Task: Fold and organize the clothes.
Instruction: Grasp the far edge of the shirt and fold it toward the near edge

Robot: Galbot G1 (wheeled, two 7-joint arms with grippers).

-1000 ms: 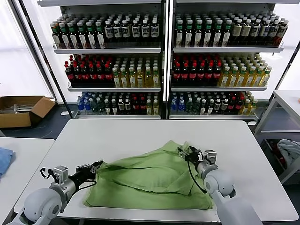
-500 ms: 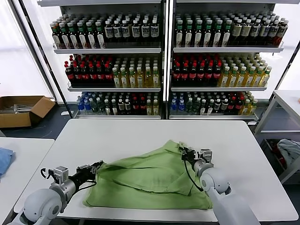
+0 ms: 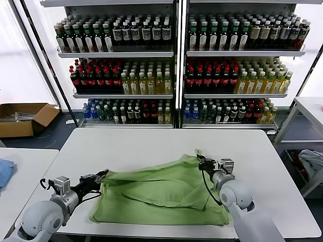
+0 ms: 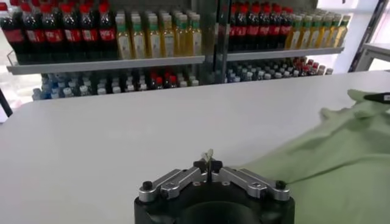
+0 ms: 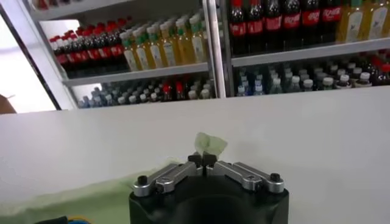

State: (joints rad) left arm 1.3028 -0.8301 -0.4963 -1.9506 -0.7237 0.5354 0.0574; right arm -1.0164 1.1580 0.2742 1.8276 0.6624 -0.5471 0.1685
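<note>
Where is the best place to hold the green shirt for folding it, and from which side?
Grip the green shirt at its two opposite corner edges, each from its own outer side. The cloth lies flat, so only edges give a pinch. The left gripper and right gripper each pinch one.

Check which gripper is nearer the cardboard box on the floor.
Left. The left gripper pinches the green polo shirt's left edge, on the cardboard box's side of the table; the right gripper grips the shirt's far right corner.
</note>
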